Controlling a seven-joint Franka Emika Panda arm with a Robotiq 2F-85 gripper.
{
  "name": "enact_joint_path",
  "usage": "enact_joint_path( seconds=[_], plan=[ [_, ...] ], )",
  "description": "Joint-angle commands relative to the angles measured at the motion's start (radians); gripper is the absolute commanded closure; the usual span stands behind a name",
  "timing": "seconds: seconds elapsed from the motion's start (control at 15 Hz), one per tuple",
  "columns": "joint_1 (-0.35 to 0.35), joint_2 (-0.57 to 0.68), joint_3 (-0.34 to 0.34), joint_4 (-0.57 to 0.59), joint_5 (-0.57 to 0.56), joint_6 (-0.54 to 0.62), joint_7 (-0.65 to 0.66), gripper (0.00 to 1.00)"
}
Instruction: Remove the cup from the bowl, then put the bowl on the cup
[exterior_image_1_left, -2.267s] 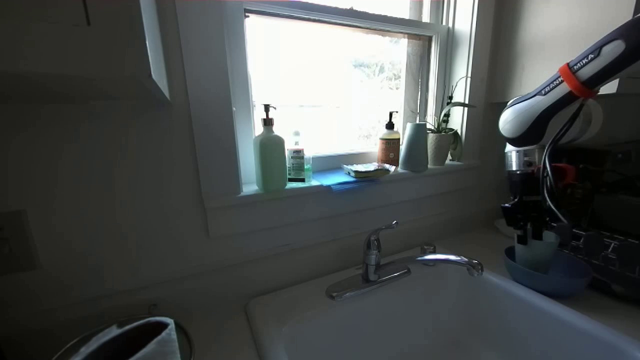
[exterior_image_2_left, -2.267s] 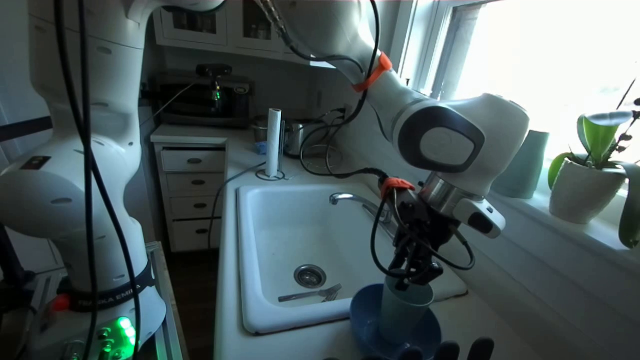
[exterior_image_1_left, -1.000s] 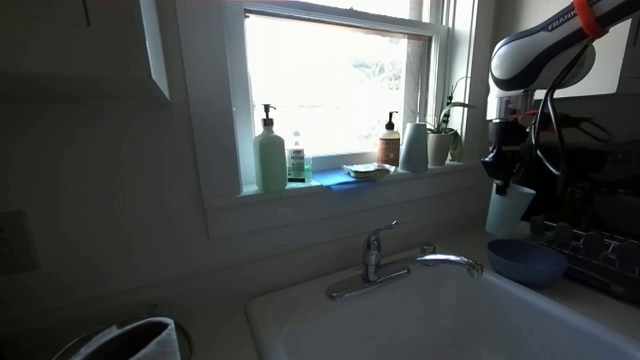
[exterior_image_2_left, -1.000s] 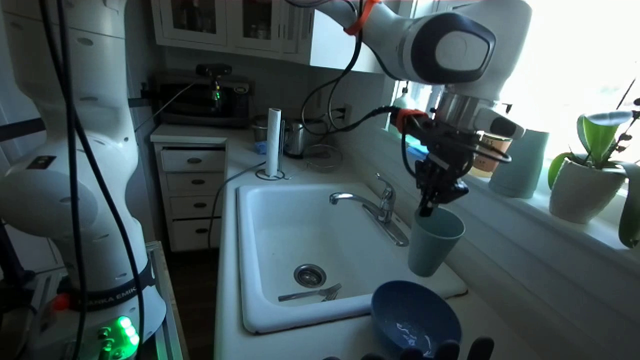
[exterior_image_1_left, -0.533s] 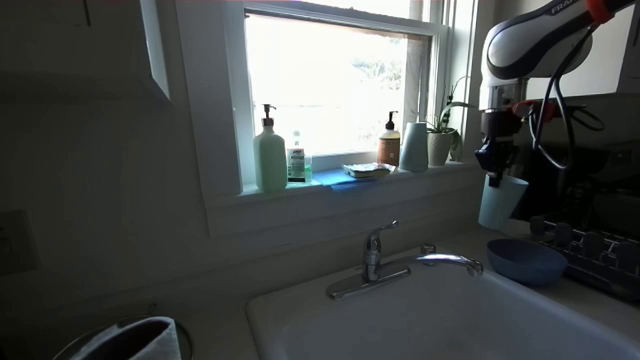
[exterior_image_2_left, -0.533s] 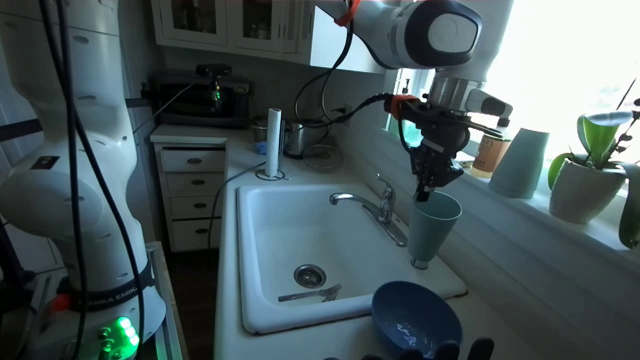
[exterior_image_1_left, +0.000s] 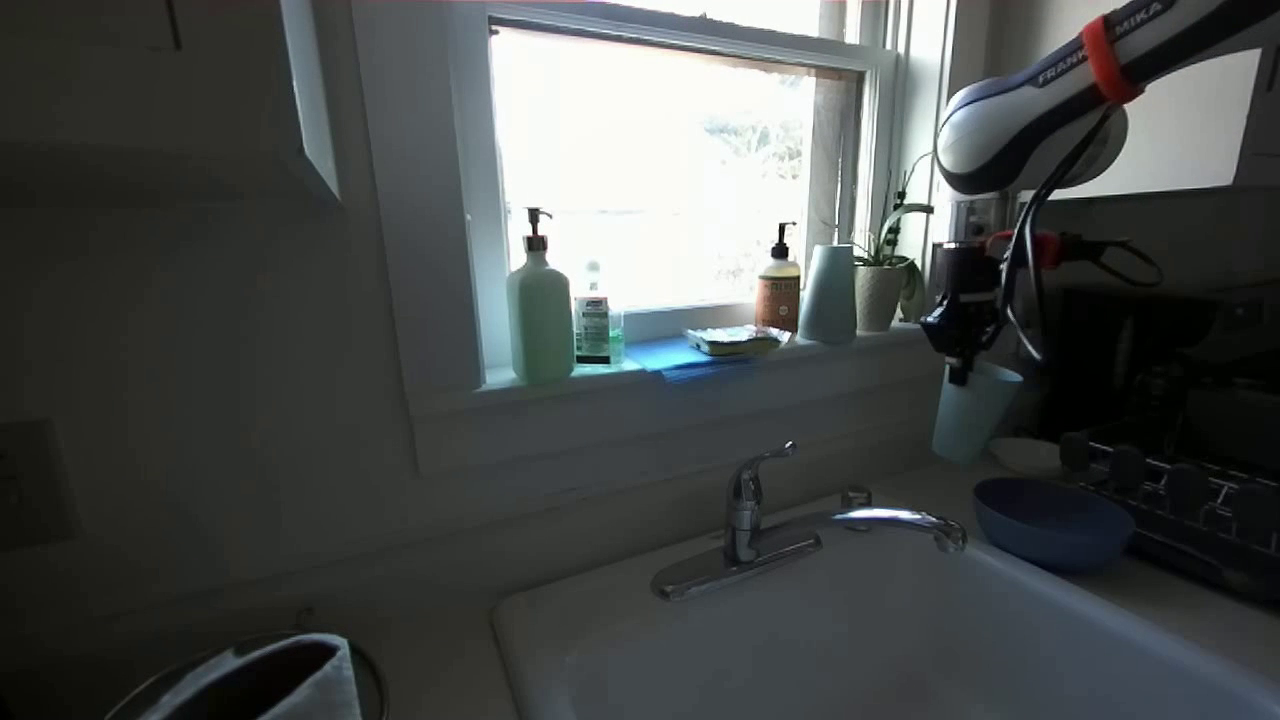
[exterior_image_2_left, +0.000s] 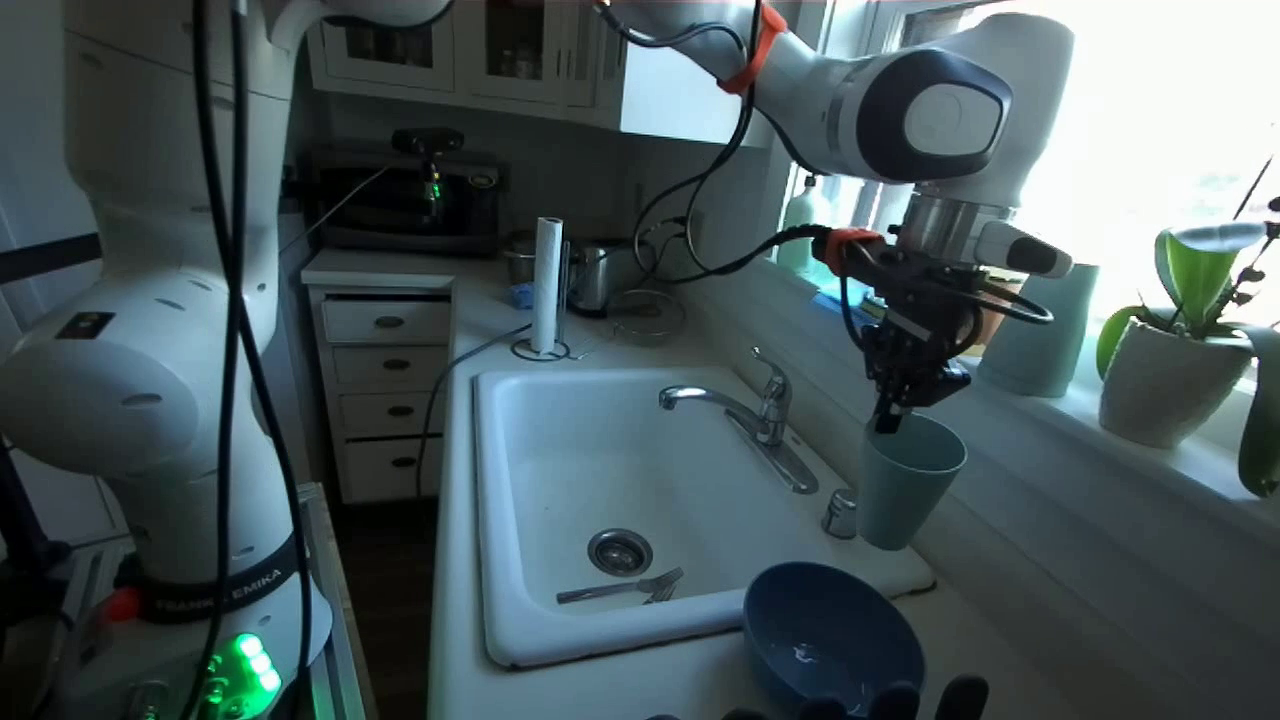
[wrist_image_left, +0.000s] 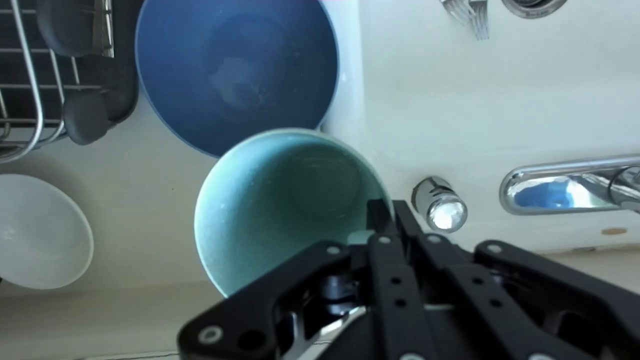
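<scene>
The pale blue-green cup (exterior_image_1_left: 975, 415) hangs from my gripper (exterior_image_1_left: 958, 372), slightly tilted, mouth up. My gripper (exterior_image_2_left: 887, 418) is shut on the cup's rim, one finger inside and one outside, as the wrist view shows at the fingertips (wrist_image_left: 392, 207). The cup (exterior_image_2_left: 905, 500) appears raised above the counter behind the sink's corner, on the wall side of the bowl. The blue bowl (exterior_image_2_left: 830, 630) stands upright on the counter beside the sink, with nothing in it. In the wrist view the cup (wrist_image_left: 280, 215) covers a small part of the bowl's (wrist_image_left: 240, 75) edge.
A dark dish rack (wrist_image_left: 40, 90) stands beside the bowl. A small white bowl (wrist_image_left: 45, 230) sits near the wall. A chrome cap (wrist_image_left: 440, 205) and the faucet (exterior_image_2_left: 775, 400) stand on the sink's (exterior_image_2_left: 500, 520) back rim. The sill holds a plant pot (exterior_image_2_left: 1165, 380) and a tumbler (exterior_image_2_left: 1040, 330).
The cup stood in the bowl with my gripper at its rim; it was lifted out. The bowl shifted slightly towards the wall. In the last half second, the cup moved farther towards the wall.
</scene>
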Motion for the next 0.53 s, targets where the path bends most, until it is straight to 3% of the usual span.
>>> enact_joint_path(
  seconds=[0.0,0.47],
  plan=[
    [-0.035,0.131,0.005,0.14,0.039,0.005,-0.024,0.99],
    [-0.063,0.283,0.004,0.289,0.008,-0.079,0.011,0.99]
  ],
)
